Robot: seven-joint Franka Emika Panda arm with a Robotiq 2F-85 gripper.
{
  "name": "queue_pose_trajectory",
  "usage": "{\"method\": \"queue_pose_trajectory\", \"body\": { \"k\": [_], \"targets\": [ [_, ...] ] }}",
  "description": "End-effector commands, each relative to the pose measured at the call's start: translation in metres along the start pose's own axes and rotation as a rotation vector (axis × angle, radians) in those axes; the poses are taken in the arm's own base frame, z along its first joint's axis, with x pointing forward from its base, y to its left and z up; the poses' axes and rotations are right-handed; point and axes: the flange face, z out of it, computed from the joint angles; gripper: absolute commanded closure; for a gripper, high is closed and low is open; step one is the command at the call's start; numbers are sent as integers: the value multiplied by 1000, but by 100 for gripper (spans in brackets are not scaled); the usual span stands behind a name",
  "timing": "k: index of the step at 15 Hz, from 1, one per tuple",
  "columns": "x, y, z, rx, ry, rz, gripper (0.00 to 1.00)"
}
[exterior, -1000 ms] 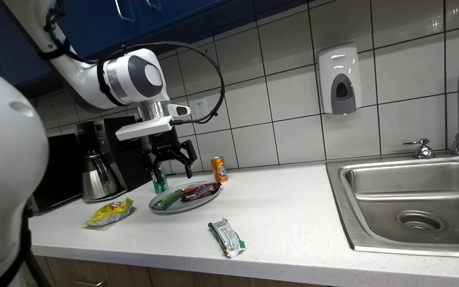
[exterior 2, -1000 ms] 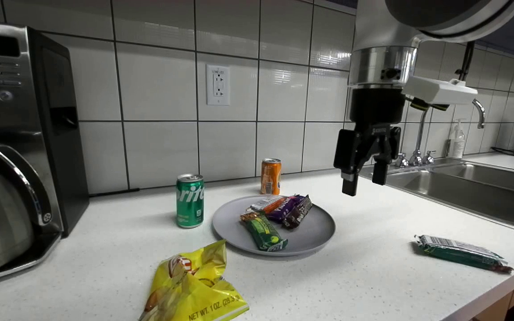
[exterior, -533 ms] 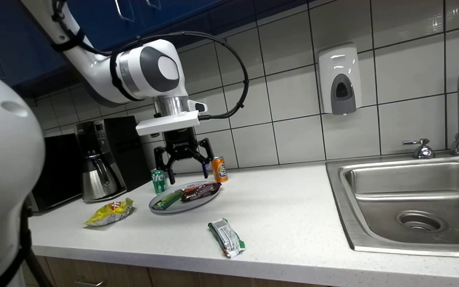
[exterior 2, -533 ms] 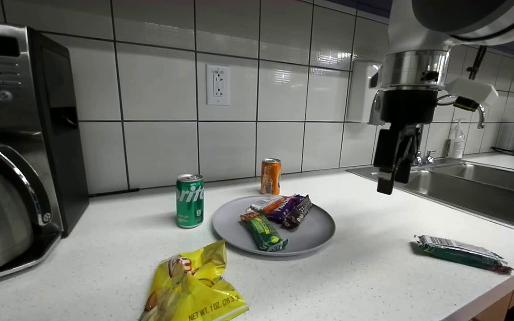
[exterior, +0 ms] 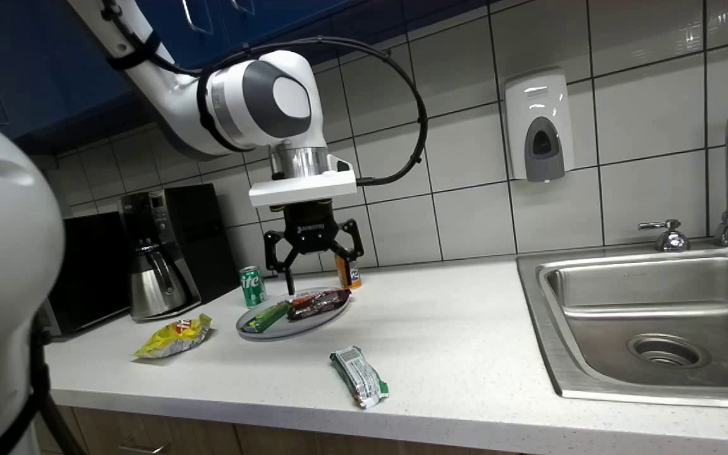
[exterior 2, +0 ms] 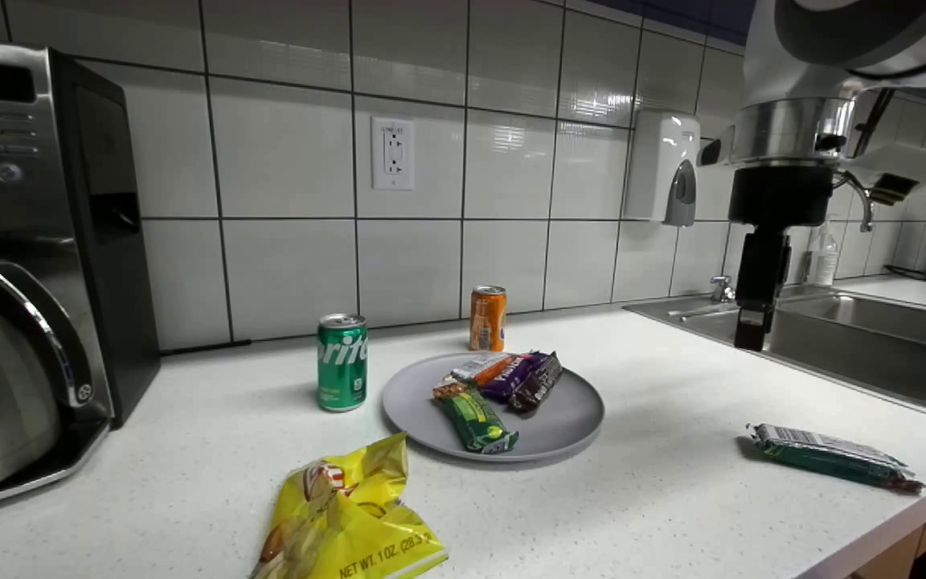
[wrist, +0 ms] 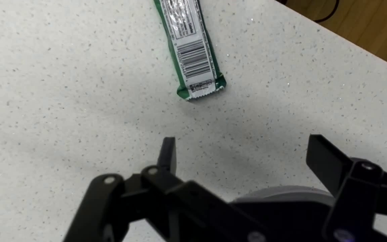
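Note:
My gripper [exterior: 320, 285] hangs open above the white counter, nothing between its fingers; in an exterior view the gripper [exterior 2: 751, 334] shows edge-on. In the wrist view, below my gripper [wrist: 242, 138], a green-and-silver wrapped bar [wrist: 193, 53] lies ahead of the fingertips, barcode up, its far end cut off by the frame. Both exterior views show this bar [exterior: 359, 377] [exterior 2: 833, 457] alone near the counter's front edge, apart from the gripper. A grey plate [exterior 2: 571, 418] carries a green bar [exterior 2: 475, 418], a purple-brown bar [exterior 2: 531, 384] and an orange-and-white wrapper [exterior 2: 483, 370].
A green Sprite can [exterior 2: 342, 362] and an orange can [exterior 2: 488, 319] stand behind the plate. The yellow chip bag [exterior 2: 350, 515] lies in front. A coffee machine [exterior 2: 29, 241] and a steel sink [exterior: 642, 322] flank the counter; a soap dispenser [exterior: 539, 126] hangs on the tiles.
The arm has moved to the right in both exterior views and the gripper has turned about its vertical axis. Its jaws stay open. The objects on the counter have not moved.

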Motion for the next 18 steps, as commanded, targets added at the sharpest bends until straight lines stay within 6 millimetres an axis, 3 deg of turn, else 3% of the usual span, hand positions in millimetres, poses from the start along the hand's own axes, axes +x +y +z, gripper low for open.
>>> {"method": "queue_pose_trajectory", "body": {
  "k": [1,11,18],
  "targets": [
    [-21,7,-6,6,-18,-24,0],
    [-48,33,15,-42,-70,-57,0],
    [-49,43,34,-68,-60,-69,0]
  ]
}}
